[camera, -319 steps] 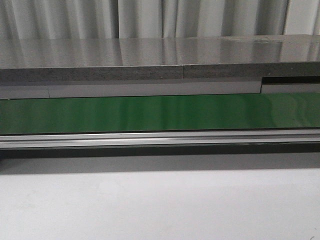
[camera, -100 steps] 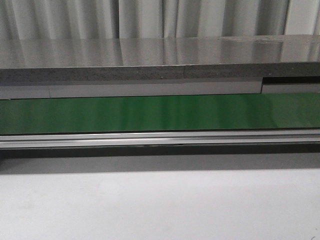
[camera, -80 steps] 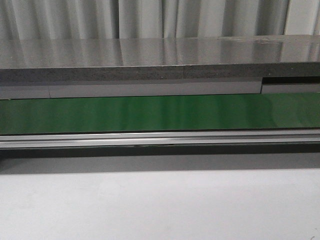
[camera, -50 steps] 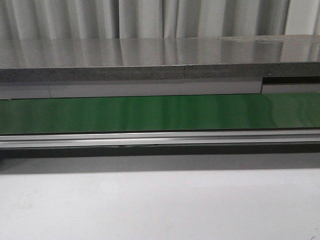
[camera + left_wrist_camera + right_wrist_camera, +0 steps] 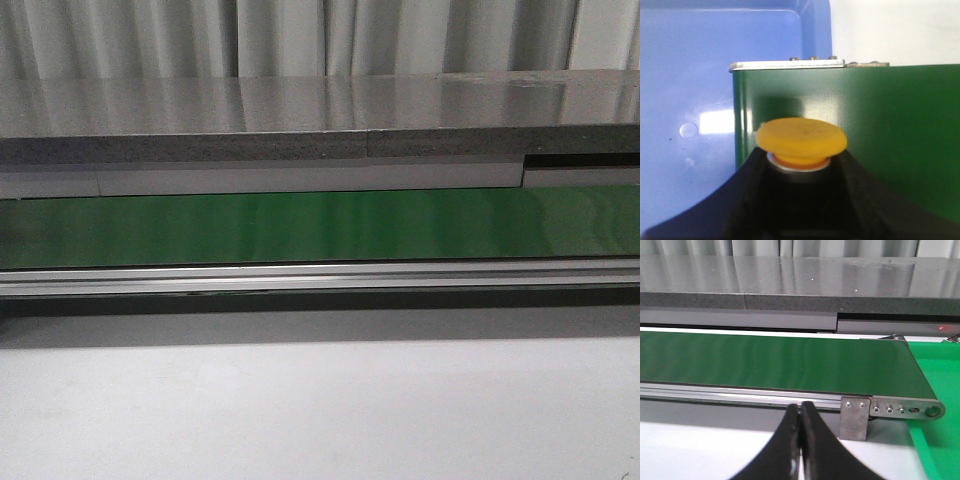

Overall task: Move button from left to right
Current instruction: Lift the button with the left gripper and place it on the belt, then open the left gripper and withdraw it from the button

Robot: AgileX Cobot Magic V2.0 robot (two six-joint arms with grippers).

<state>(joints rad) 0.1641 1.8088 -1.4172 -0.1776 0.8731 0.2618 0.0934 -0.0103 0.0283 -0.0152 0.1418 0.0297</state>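
1. We are working at a pale worktop [image 5: 320, 410] with a green conveyor belt [image 5: 320, 228] running across it, a grey stone ledge [image 5: 300, 120] behind and curtains beyond; neither arm is showing in the front view.
2. Nearest in the left wrist view, we are holding the button [image 5: 801, 141] in the left pincer [image 5: 799, 172]: the dark fingers are clamping its body just under the yellow-orange cap, which is sticking out past the fingertips.
3. We are judging the button to be light and rigid. Its smooth domed cap would slip, so the blocky body below the collar is the better place to grip.
4. Beyond the cap, the belt's end and a blue tray [image 5: 687, 90] are lying under the left pincer, so the button is hanging clear above them.
5. Our right pincer [image 5: 800, 440] is closed on nothing, fingers pressed together, hovering near the belt's other end beside a green tray [image 5: 940, 390].
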